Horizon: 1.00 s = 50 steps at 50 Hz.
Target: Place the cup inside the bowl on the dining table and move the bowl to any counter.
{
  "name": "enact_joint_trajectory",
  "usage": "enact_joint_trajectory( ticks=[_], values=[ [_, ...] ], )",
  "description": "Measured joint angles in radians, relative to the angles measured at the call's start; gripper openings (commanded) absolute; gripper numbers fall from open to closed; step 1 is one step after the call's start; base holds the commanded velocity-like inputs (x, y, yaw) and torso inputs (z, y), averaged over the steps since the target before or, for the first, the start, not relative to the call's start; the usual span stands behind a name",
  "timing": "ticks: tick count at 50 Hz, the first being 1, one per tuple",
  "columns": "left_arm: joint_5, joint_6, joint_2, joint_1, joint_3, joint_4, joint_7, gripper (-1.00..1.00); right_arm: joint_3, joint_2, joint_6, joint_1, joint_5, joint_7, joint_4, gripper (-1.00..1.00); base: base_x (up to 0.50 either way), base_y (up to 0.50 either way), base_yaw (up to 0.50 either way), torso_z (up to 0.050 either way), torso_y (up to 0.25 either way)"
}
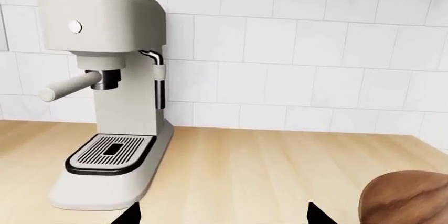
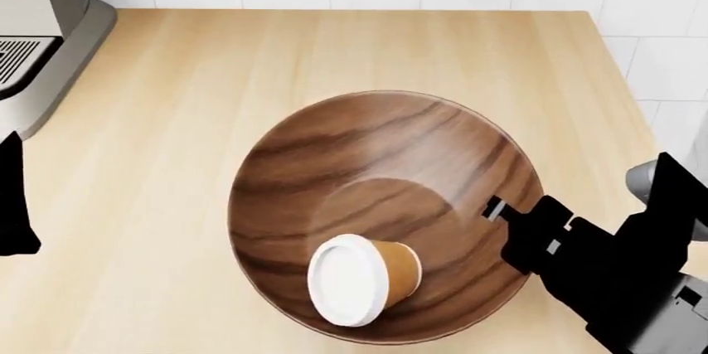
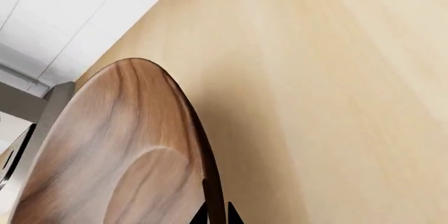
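No writing was legible anywhere. The cup (image 2: 360,278) lay tipped inside the bowl (image 2: 366,172) on the counter (image 2: 166,122). The right hand (image 3: 215,214) pinched the bowl's rim; only the left wrist view showed the spread left hand (image 1: 222,216) and the whole espresso machine (image 1: 105,93).

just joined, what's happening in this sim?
The right gripper pinches the rim of the wooden bowl, one finger on each side of the rim. The cup lies on its side inside the bowl. The bowl is over the counter, near a coffee machine. The left gripper is open and holds nothing.
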Motion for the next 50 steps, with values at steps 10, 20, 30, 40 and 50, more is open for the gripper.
enact_joint_trajectory(
  ticks=[10, 20, 30, 40, 50],
  values=[
    [0.002, 0.003, 0.002, -0.002, 0.004, -0.003, 0.001, 1.0, -0.005, 0.002, -0.002, 0.007, 0.003, 0.004, 0.0, -1.0, 0.0, 0.0, 0.0, 0.0, 0.0],
    [0.017, 0.007, 0.014, -0.012, 0.023, -0.011, -0.002, 1.0, -0.006, 0.004, -0.002, 0.012, 0.004, 0.011, -0.002, -1.0, 0.0, 0.0, 0.0, 0.0, 0.0],
    [0.021, 0.014, 0.016, -0.009, 0.028, -0.013, 0.0, 1.0, -0.002, 0.005, -0.006, 0.014, 0.014, 0.01, -0.008, 1.0, 0.0, 0.0, 0.0, 0.0, 0.0],
    [0.016, 0.015, 0.012, -0.007, 0.024, -0.012, -0.001, 1.0, -0.002, 0.006, -0.009, 0.01, 0.018, 0.009, -0.01, 1.0, 0.0, 0.0, 0.0, 0.0, 0.0],
    [0.019, 0.017, 0.016, -0.011, 0.032, -0.015, -0.003, 1.0, -0.011, 0.019, -0.022, 0.01, -0.009, -0.002, -0.039, 1.0, 0.0, 0.0, 0.0, 0.0, 0.0]
  ],
)
